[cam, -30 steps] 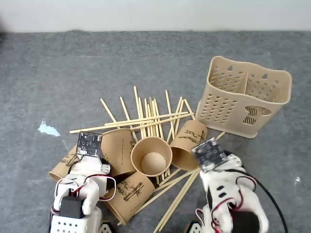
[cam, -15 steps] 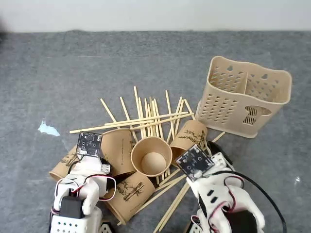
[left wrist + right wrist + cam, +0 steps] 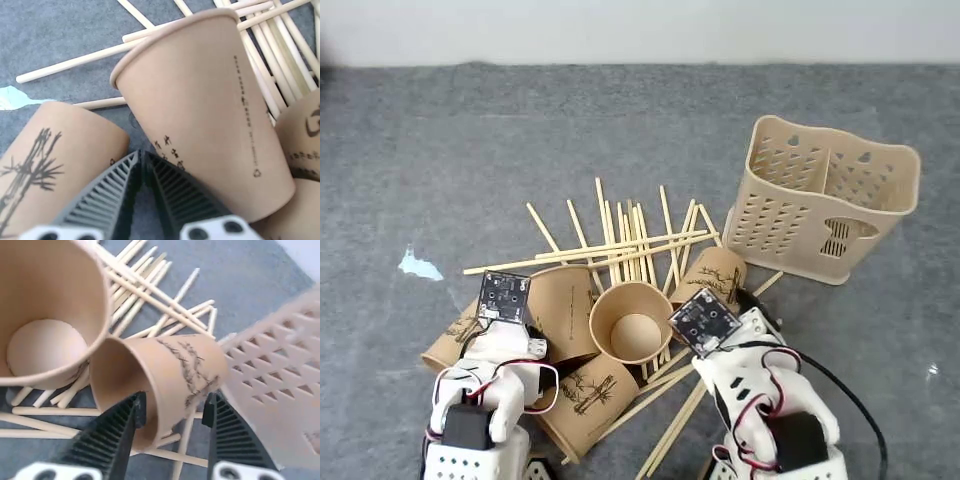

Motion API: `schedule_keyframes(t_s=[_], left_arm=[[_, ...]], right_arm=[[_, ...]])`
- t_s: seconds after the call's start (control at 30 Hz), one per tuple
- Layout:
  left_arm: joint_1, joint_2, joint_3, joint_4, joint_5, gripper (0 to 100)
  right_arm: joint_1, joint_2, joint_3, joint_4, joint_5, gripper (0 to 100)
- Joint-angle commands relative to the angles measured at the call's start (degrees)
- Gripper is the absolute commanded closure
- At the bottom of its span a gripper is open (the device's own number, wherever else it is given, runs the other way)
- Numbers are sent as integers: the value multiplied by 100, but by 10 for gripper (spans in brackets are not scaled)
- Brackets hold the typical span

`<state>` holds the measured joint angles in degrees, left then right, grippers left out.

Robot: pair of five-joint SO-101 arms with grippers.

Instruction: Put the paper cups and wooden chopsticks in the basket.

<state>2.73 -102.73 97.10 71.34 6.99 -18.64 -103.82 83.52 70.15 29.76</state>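
Several brown paper cups lie in a heap with wooden chopsticks [image 3: 620, 245] near the table's front. One cup [image 3: 631, 320] shows its open mouth upward. My right gripper [image 3: 175, 402] is open and straddles the wall of a cup lying on its side [image 3: 170, 370], one finger [image 3: 131, 416] inside its mouth and the other outside. That cup [image 3: 712, 278] lies closest to the beige basket [image 3: 830, 150]. My left gripper [image 3: 142, 154] is shut and holds nothing, its tips wedged between a plain-sided cup [image 3: 200, 110] and a bamboo-printed cup [image 3: 55, 155].
The basket has two compartments and stands at the right, its perforated wall [image 3: 280, 350] close beside my right gripper. A blue scrap [image 3: 418, 266] lies on the grey mat at the left. More chopsticks [image 3: 680, 410] run under the right arm.
My right arm has swung left and forward, bringing its gripper onto the lying cup by the basket. The left arm has stayed still.
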Motion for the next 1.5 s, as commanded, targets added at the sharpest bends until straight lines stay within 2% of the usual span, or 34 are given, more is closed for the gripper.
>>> schedule_keyframes(t_s=[0.0,0.2,0.3,0.4,0.43,0.6,1.07,1.37,1.47], left_arm=[[18,-53,-66,9,53,987],[18,-53,-66,9,53,987],[18,-53,-66,9,53,987],[18,-53,-66,9,53,987],[18,-53,-66,9,53,987],[18,-53,-66,9,53,987],[18,-53,-66,9,53,987],[18,-53,-66,9,53,987],[18,-53,-66,9,53,987]], right_arm=[[-31,40,255,-462,-35,797],[312,13,686,-1226,-35,808],[690,13,695,-1508,132,887],[980,-4,686,-1648,651,997],[1068,-4,677,-1640,782,987],[1358,-4,237,-1288,800,989],[1358,31,-2567,1138,809,989],[1376,57,-4176,1341,835,989],[1684,189,-4598,1244,844,989]])
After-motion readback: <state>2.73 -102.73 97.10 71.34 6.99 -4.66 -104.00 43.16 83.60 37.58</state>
